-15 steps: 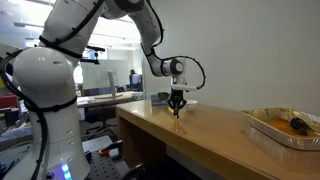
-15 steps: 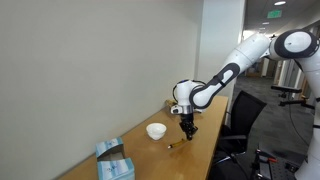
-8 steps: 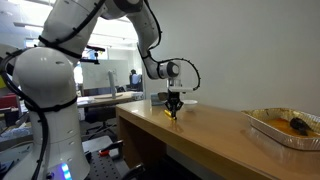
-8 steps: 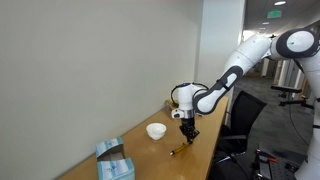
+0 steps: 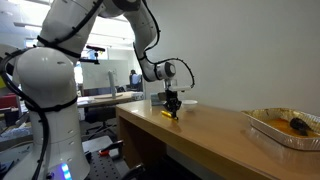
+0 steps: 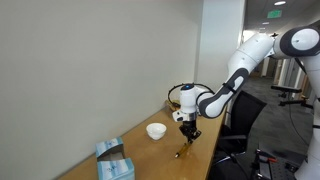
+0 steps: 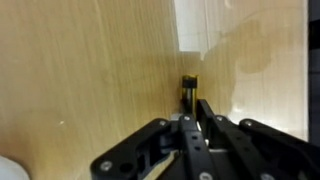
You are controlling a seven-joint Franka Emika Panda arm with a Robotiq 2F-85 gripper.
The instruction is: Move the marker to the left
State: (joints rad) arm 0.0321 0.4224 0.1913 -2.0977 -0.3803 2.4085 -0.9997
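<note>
The marker [image 7: 188, 88] is a thin yellow stick with a dark tip. In the wrist view it pokes out from between my gripper's [image 7: 192, 112] fingers, which are shut on it. In both exterior views the gripper [image 5: 173, 104] [image 6: 187, 131] hangs low over the wooden table, near its end. The marker shows as a small yellow streak at the table surface just under the fingers [image 5: 170, 113] [image 6: 181, 152].
A white bowl [image 6: 156, 130] stands on the table beside the gripper and shows at the corner of the wrist view [image 7: 8, 170]. A foil tray [image 5: 285, 126] with something dark in it sits further along. A blue and white package [image 6: 113, 160] lies nearby. The table edge [image 5: 140, 118] is close.
The gripper has barely moved with the marker along the table and sits slightly lower. The bowl and tray have not moved.
</note>
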